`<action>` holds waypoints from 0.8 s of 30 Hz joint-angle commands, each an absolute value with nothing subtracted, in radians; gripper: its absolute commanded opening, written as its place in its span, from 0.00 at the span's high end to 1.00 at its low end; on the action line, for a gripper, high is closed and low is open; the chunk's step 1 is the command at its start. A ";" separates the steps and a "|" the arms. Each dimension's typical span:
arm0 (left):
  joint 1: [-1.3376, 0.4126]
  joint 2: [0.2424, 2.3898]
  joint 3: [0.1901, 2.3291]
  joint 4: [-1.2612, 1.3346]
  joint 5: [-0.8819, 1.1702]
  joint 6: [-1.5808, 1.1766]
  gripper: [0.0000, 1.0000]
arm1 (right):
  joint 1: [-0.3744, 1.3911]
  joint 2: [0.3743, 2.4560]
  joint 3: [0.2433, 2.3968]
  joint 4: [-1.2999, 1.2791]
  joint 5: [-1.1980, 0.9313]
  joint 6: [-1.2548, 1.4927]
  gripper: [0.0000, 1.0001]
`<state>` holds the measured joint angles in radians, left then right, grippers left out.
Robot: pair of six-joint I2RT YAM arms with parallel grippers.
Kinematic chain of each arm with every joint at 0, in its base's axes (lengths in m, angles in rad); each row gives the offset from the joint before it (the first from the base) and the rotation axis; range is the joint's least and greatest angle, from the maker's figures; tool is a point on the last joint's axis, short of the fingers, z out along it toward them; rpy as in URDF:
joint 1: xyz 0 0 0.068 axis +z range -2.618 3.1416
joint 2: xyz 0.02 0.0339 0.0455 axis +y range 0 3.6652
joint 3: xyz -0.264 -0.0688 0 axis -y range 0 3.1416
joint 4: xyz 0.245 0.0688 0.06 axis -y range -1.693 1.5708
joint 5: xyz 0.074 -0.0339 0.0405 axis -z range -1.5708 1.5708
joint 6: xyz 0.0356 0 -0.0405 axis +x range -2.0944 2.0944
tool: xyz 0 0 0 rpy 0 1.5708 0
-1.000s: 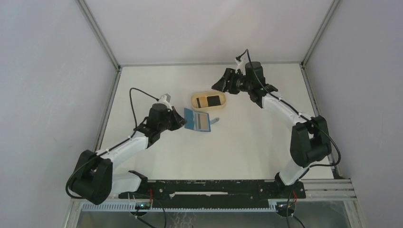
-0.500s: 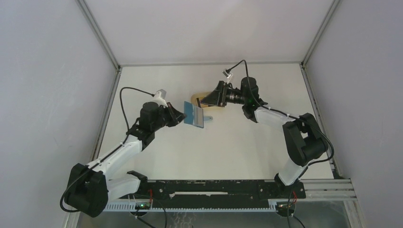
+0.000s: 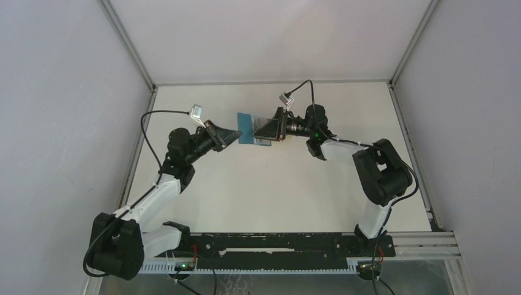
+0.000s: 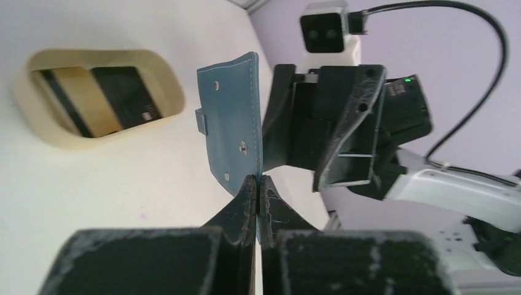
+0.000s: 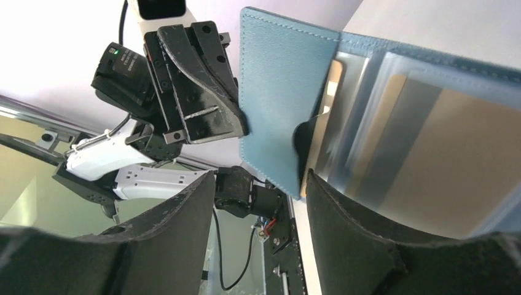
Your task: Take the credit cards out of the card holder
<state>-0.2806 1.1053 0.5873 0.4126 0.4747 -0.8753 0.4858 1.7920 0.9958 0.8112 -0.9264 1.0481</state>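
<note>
The teal-blue card holder [image 3: 247, 126] hangs open above the table, and my left gripper [image 4: 258, 180] is shut on its lower edge. Seen from the left wrist, its outer face [image 4: 233, 123] shows rivets and a small tab. In the right wrist view, the blue flap [image 5: 276, 98] and clear sleeves with a pale card [image 5: 399, 141] fill the upper right of the frame. My right gripper [image 5: 259, 178] is open, and the flap's lower corner sits between its fingertips. A black credit card [image 4: 126, 98] and a tan one with a dark stripe [image 4: 74, 107] lie in the tan tray [image 4: 92, 140].
The tan rounded tray sits on the white table behind the raised holder, and the holder and my right gripper mostly cover it in the top view. Both arms meet at the back middle of the table [image 3: 276, 184]. Grey walls enclose the workspace on three sides.
My left arm has lifted the holder off the table and carried it toward the back. My right gripper swung in from the right of the tray and now faces the holder closely.
</note>
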 commanded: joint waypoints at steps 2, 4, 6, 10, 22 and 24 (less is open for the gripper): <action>-0.265 1.165 0.548 0.766 0.663 -1.057 1.00 | 0.473 1.814 1.012 0.960 -0.937 1.106 0.36; -0.265 1.185 0.536 0.841 0.687 -1.101 1.00 | 0.467 1.814 1.012 0.973 -0.938 1.113 0.36; -0.265 1.198 0.531 0.888 0.704 -1.126 1.00 | 0.464 1.809 1.012 0.981 -0.937 1.117 0.37; -0.265 1.209 0.529 0.928 0.724 -1.146 1.00 | 0.454 1.799 1.012 0.984 -0.939 1.114 0.37; -0.266 1.224 0.518 1.005 0.752 -1.195 1.00 | 0.426 1.788 1.012 0.995 -0.937 1.112 0.38; -0.265 1.230 0.510 1.013 0.749 -1.196 1.00 | 0.427 1.779 1.012 0.999 -0.946 1.113 0.39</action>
